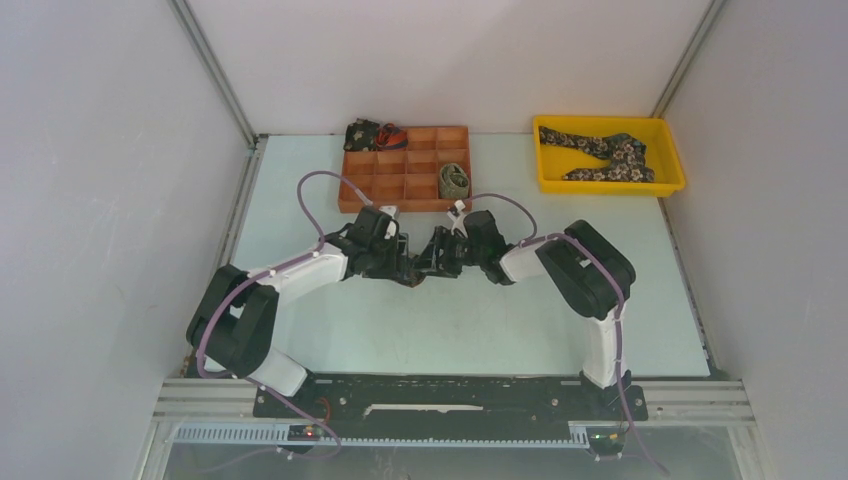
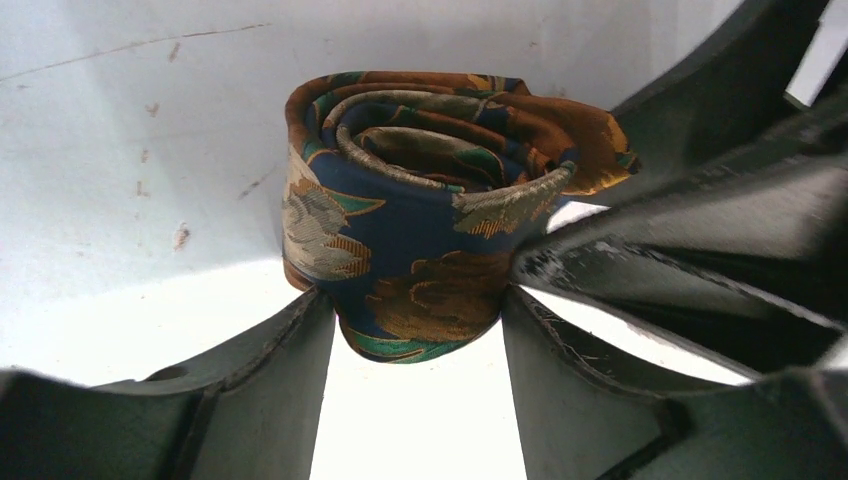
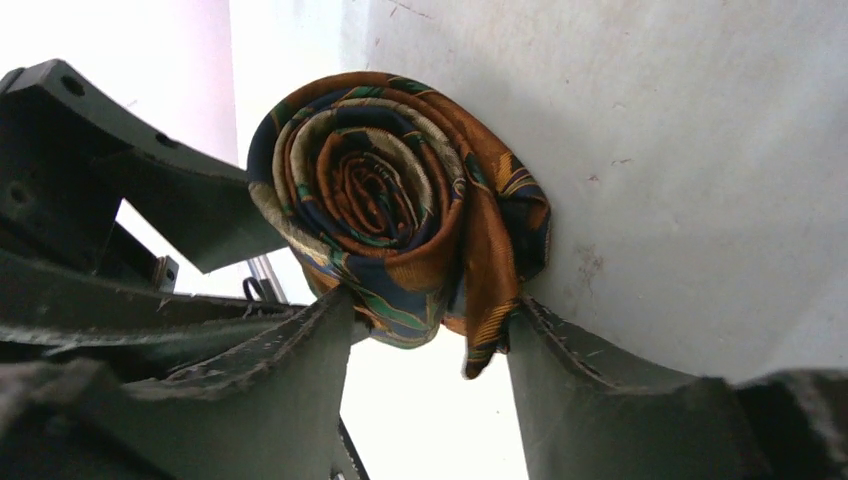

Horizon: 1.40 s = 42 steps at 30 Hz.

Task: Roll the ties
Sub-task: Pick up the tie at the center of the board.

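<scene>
A rolled tie [image 2: 420,200], navy with rust, gold and green floral pattern, stands as a coil on the pale table between both grippers. My left gripper [image 2: 415,300] is closing on the coil's lower side, a finger [image 2: 270,370] on each flank. My right gripper [image 3: 432,305] is closing on the same coil [image 3: 390,200] from the opposite side, with a loose tie end hanging by its right finger [image 3: 600,390]. In the top view the left gripper [image 1: 405,268] and right gripper [image 1: 436,262] meet at table centre and hide the coil.
A brown compartment tray [image 1: 400,185] stands behind the grippers with an olive rolled tie [image 1: 453,180] in one cell and a dark floral roll [image 1: 370,134] at its far left corner. A yellow bin [image 1: 665,150] at the back right holds unrolled dark floral ties [image 1: 605,150].
</scene>
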{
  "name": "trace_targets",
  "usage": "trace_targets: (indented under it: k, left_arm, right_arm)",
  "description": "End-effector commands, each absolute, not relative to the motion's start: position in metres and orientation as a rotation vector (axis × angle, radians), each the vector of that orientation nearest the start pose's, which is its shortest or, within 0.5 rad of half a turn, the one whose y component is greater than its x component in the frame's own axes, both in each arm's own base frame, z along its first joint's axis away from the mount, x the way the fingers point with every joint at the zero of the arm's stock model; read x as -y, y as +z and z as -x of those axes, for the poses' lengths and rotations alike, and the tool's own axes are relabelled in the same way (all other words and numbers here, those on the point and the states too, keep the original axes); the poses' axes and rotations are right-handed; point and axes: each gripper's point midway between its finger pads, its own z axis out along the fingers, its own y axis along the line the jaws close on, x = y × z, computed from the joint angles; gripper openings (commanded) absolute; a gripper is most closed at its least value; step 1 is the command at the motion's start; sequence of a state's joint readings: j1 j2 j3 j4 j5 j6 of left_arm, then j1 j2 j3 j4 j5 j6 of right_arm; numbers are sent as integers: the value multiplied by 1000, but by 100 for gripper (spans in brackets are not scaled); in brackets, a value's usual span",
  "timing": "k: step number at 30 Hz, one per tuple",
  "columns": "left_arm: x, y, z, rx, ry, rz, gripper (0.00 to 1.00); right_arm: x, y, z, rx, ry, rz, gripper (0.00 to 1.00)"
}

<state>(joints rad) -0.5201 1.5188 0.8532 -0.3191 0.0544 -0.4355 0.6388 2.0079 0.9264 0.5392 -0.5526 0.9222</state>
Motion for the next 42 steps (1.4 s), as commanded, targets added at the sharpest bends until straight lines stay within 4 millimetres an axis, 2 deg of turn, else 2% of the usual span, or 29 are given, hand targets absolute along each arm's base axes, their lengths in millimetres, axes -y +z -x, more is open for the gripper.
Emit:
trace_targets:
  k: [1, 9, 16, 21, 26, 32, 42]
  left_arm:
    - [218, 64, -287, -2554, -583, -202, 64]
    - [226, 67, -284, -2548, -655, -226, 61]
    - [229, 84, -284, -2514, -692, -203, 62]
    - [225, 108, -282, -2467, -710, -179, 66]
    - [210, 138, -274, -2414, -687, -131, 75]
    - [182, 164, -260, -2370, -615, -72, 88]
    - [133, 206, -228, -2261, -461, -32, 92]
  right_arm:
    - [-378, 21, -300, -2422, 1426, 9, 55]
    - [-382, 20, -303, -2424, 1453, -4, 19]
    - [-377, 24, -303, -2437, 1437, -1, 0]
    - [-379, 31, -305, -2412, 1447, 15, 0]
    - [-380, 47, -305, -2375, 1458, 59, 0]
    - [-380, 73, -309, -2291, 1483, 123, 0]
    - [-377, 92, -315, -2226, 1520, 149, 0]
